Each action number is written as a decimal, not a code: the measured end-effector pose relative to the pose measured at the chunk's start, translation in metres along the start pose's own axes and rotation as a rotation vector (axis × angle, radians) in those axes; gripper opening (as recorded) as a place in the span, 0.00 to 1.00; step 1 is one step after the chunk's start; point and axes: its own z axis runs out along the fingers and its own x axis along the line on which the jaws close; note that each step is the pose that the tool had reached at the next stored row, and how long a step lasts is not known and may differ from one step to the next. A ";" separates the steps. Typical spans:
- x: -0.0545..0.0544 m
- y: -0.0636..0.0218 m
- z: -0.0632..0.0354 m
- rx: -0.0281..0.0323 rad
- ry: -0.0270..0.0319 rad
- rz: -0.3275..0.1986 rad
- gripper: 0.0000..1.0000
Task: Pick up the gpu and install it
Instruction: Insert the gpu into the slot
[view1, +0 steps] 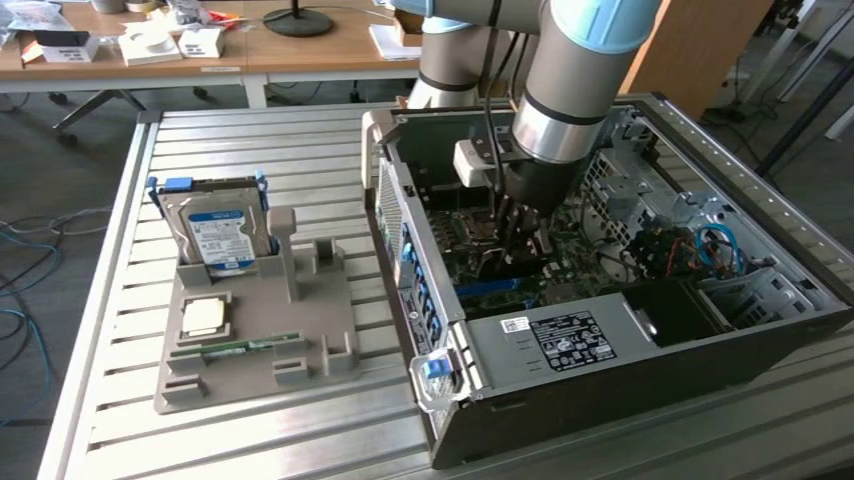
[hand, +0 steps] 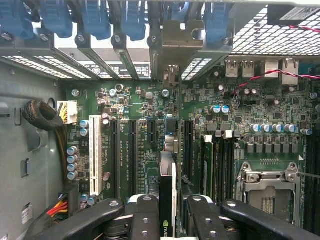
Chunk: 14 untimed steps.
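We see the arm (view1: 574, 90) reaching down into the open case (view1: 587, 400), which lies on its side on the slatted bench (view1: 240, 440). The end effector (view1: 514, 235) sits low inside the case, just above the motherboard (hand: 135, 100).

In the wrist view the end effector (hand: 171, 215) is narrowed onto the gpu (hand: 167, 190), with its black fingers (hand: 145, 220) pressing on either side of the card. We see the card edge-on: a thin dark strip with a green logo near the grip. It runs along the board in line with the long black slots (hand: 187, 150), towards the row of blue clips (hand: 95, 17) at the case's rear wall. A silver bracket (hand: 172, 45) stands among those clips in line with the card. We cannot tell whether the card's edge is seated in a slot or only hangs just above it.

A white slot (hand: 96, 155) lies further along the board on one side of the card, and the CPU socket (hand: 270, 192) on the other.

Towards the exterior view's left, well apart from the case, a grey holder (view1: 314, 340) rests on the bench. It carries an upright hard drive (view1: 220, 235), a square chip (view1: 203, 317) and a memory stick (view1: 247, 347).
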 end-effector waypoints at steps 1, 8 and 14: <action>0.000 0.0003 0.0001 0.0000 -0.0001 0.000 0.26; 0.000 0.0017 0.0004 -0.0001 0.0000 0.000 0.26; 0.000 0.0025 0.0006 0.0000 0.0000 0.000 0.26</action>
